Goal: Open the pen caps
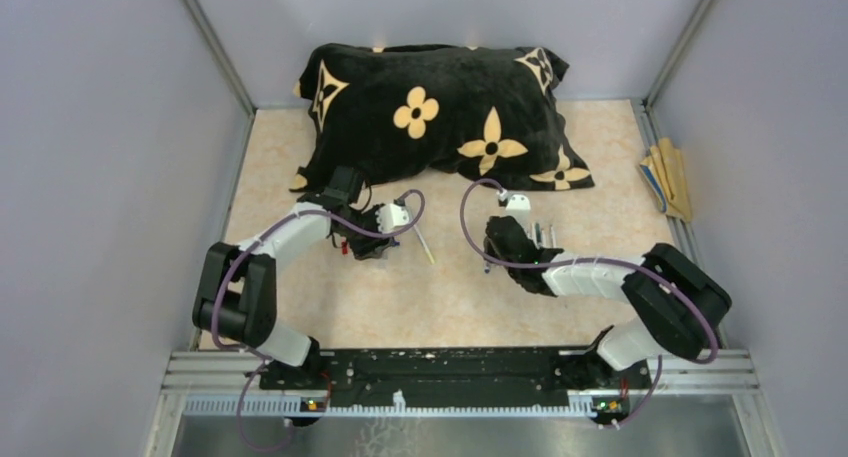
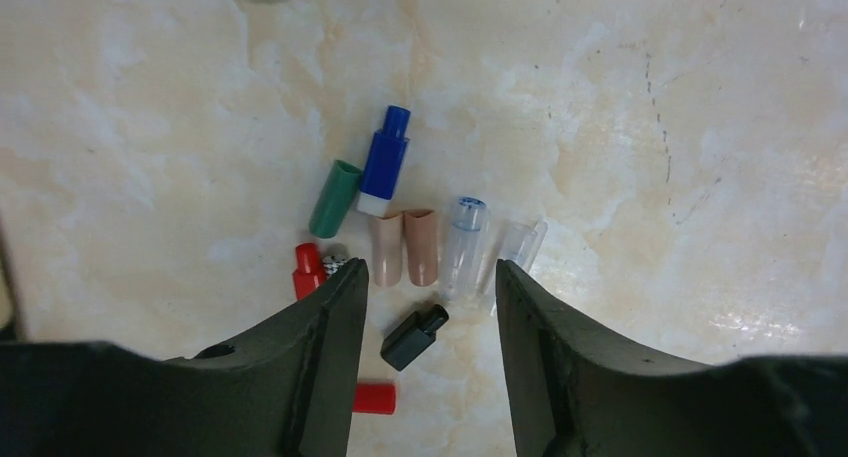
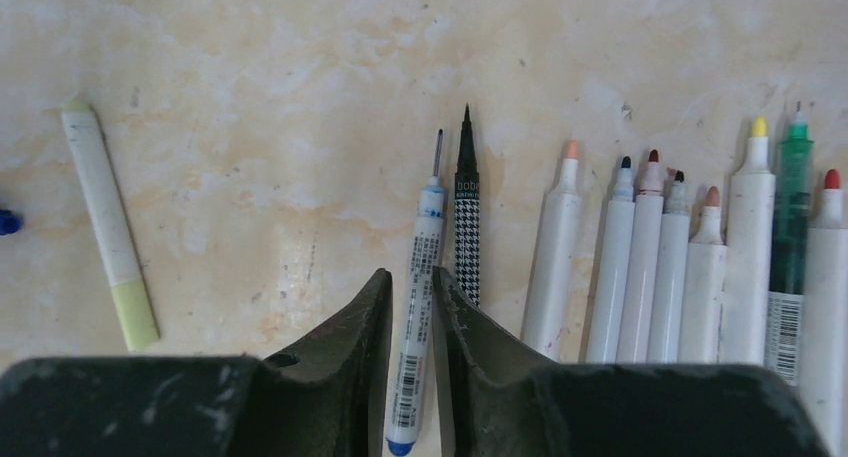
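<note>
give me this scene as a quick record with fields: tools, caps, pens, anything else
left tool: open, over the loose pen caps, holding nothing
right tool: part open over blue-ended pen, its tip bare
pen caps: several off, lying on table; green, blue, red, black, tan, clear
pens: row lying side by side, tips uncapped
behind: black flowered pillow

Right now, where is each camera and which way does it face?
Top external: above, behind the arms, facing down at the table; both arms show.
Left wrist: on the left arm, facing down at loose caps; open left gripper shows.
Right wrist: on the right arm, facing down at pens; right gripper, part open over blue pen, shows.
Both wrist views share the yellow-green pen.
</note>
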`<control>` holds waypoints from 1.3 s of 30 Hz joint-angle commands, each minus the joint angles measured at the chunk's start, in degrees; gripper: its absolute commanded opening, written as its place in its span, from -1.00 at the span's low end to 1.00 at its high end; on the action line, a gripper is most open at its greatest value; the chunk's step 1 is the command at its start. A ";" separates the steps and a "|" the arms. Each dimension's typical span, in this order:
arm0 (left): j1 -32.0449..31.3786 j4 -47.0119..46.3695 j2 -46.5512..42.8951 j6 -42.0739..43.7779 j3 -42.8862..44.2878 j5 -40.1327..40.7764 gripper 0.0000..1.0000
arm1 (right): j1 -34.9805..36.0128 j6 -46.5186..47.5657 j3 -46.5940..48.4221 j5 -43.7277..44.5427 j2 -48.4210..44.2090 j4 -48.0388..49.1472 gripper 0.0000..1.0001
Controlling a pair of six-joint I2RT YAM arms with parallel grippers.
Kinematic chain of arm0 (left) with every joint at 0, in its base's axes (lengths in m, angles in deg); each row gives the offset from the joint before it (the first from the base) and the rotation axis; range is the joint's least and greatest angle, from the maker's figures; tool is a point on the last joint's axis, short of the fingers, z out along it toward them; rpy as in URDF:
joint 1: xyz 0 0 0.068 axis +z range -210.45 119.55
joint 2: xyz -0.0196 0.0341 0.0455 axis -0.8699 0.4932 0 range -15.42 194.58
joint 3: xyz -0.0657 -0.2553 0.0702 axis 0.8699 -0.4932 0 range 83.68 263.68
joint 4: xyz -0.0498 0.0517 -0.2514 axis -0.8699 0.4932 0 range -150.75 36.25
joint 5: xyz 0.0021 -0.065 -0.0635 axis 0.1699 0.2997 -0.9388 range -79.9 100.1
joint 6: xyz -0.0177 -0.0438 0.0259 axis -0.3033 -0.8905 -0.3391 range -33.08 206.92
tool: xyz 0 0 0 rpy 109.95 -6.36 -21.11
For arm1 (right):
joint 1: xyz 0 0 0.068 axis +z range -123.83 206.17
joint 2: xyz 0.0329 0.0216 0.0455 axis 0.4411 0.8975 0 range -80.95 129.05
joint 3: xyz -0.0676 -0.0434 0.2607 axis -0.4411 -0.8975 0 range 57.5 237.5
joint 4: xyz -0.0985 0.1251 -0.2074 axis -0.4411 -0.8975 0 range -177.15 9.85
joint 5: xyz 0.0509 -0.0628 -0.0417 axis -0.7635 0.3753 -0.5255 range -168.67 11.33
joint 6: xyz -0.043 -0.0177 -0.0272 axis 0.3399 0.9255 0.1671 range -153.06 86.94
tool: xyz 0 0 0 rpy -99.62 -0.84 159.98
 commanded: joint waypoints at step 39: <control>26.79 18.09 -8.83 -22.93 20.33 -21.10 0.98 | 8.06 10.56 33.45 -11.63 23.66 -10.95 -1.00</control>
